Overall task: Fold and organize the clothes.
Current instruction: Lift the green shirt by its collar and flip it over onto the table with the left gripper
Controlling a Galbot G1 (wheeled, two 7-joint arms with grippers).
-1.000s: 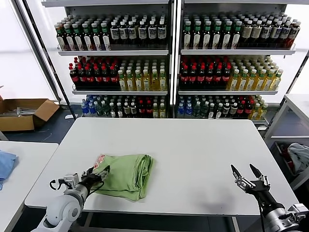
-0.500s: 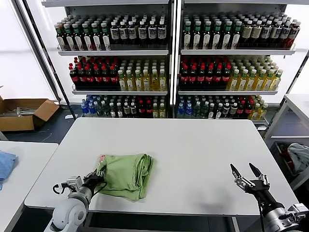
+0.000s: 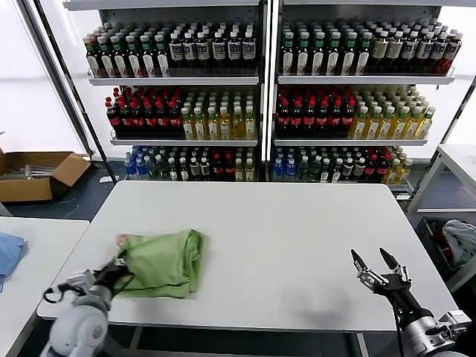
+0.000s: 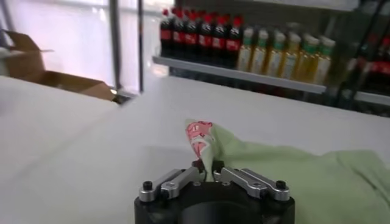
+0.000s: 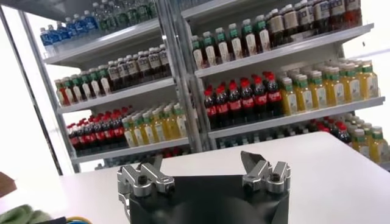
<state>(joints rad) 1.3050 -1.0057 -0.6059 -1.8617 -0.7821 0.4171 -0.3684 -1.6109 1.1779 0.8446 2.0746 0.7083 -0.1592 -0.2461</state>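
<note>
The clothes are one light green polo shirt [image 3: 162,260], folded into a thick bundle on the white table [image 3: 297,230], near its front left corner. A red-and-white print shows at the bundle's left end [image 4: 198,135]. My left gripper [image 3: 117,269] is shut on that left edge of the shirt [image 4: 292,176]; in the left wrist view a fold of green cloth is pinched between the jaws of the left gripper [image 4: 207,171]. My right gripper [image 3: 380,262] hovers open over the table's front right corner, far from the shirt. Nothing lies between the open jaws of the right gripper [image 5: 201,167].
Shelves of bottles [image 3: 260,97] stand behind the table. A second table [image 3: 33,275] on the left carries a bright blue cloth [image 3: 7,253]. A cardboard box [image 3: 37,175] lies on the floor beyond it. A pale cloth with a red part [image 3: 457,242] sits at the right.
My left gripper closed on the shirt's left edge and drew the whole bundle to the left across the table. The right gripper barely moved.
</note>
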